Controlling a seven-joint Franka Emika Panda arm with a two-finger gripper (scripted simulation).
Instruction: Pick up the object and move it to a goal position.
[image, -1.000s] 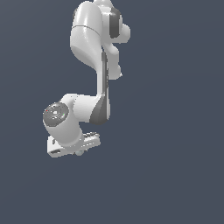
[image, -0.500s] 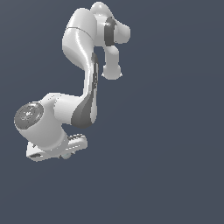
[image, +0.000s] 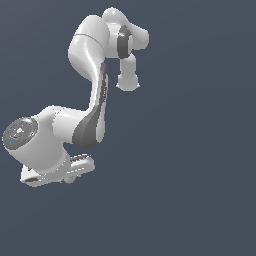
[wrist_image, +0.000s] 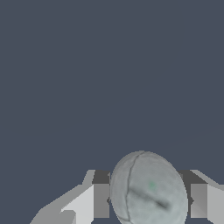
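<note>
- Slippage was my main worry: the ball (wrist_image: 148, 189) sat between the two fingers (wrist_image: 101, 199) of the tool (wrist_image: 148, 200), and in the wrist view it was smooth and round, with only narrow pads to bear on it.
- From that view I judged the tool clamped on the ball, a pad showing just beside each flank; I could not confirm actual contact on both sides.
- A round thing held at two small patches could have rolled or squirted out if the arm swung fast or stopped hard, so I would have kept any transit gentle.
- I saw no goal marker in either view, which left a second risk: carrying the ball to the wrong spot, or letting go early.
- No bench showed beneath the tool, only flat dark background, so I could not gauge height or what a dropped ball would land on.
- In the exterior view the arm (image: 92, 85) was folded, its upper links high and the wrist swung low toward the exterior view's left.
- The tool (image: 67, 177) lay nearly level under the wrist there, and the ball was too small to pick out with confidence.
</note>
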